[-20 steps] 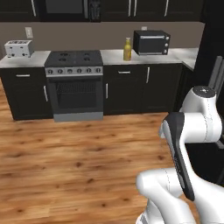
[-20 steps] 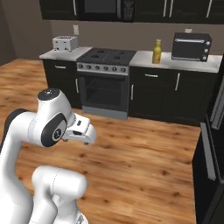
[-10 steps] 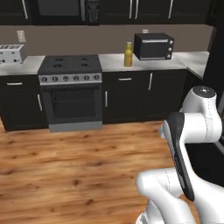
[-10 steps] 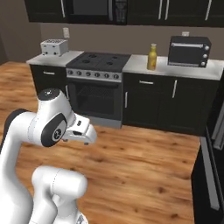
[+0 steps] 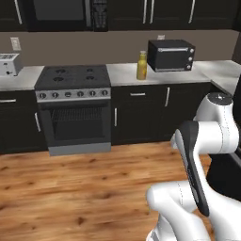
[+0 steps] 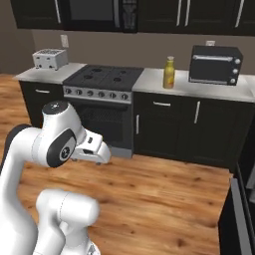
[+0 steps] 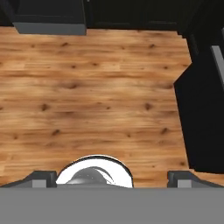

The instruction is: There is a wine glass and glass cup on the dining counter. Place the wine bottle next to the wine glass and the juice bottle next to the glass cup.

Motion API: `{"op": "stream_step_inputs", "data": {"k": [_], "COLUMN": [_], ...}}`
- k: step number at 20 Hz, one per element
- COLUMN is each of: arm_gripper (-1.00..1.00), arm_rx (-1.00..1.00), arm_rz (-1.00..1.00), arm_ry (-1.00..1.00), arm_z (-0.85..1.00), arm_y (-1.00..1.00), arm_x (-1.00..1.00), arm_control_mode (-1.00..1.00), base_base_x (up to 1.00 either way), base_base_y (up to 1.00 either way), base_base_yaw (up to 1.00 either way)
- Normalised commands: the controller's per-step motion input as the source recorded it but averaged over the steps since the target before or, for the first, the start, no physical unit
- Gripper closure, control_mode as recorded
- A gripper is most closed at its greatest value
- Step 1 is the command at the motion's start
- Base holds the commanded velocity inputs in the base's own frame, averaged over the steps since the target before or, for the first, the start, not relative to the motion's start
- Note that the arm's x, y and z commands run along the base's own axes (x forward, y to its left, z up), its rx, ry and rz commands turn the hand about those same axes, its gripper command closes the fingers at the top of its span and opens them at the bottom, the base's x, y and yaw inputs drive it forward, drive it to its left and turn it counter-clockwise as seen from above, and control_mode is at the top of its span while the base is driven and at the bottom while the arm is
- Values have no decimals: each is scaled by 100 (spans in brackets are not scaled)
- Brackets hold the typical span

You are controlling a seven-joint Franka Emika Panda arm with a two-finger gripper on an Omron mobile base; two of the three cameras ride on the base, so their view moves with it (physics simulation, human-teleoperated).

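Juice bottle [image 5: 141, 65]: plump, yellow, upright on the kitchen counter [image 5: 127, 74], between stove [image 5: 73, 76] and toaster oven [image 5: 171, 55], just beside the latter. Likely set there as a pickup point, not yet fetched.

Gripper [image 7: 111, 177]: finger tips [image 7: 41, 178] set wide apart at the lower corners of the hand view, nothing between them; aimed down at bare floor, well apart from the juice bottle. Judged a carry pose for driving, arm folded close to the base.

Toaster [image 6: 50, 59]: far side of the stove from the juice bottle, at the counter's end.

Microwave [image 6: 95, 11]: above the stove, among dark upper cabinets [image 5: 164, 9].

Surface: pale marble counter over dark lower cabinets [image 6: 172, 128], oven door below the stove.

Room: wood plank floor [image 7: 96, 83], brown wall behind the juice bottle, wall outlet [image 5: 16, 44] above the toaster.
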Motion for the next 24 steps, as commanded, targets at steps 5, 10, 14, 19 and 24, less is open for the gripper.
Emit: {"op": "stream_step_inputs", "data": {"k": [5,10,14,19,24], "arm_gripper": [-100,-100,-100,-100,-100], "arm_rx": [0,0,0,0,0], "arm_rz": [0,0,0,0,0], "arm_ry": [0,0,0,0,0], "arm_z": [0,0,0,0,0], "arm_y": [0,0,0,0,0], "arm_x": [0,0,0,0,0], "arm_control_mode": [100,100,100,100,100], "base_base_x": [77,77,72,67,68], "base_base_y": [-38,-44,-46,-47,-44], "base_base_yaw": [0,0,0,0,0]}}
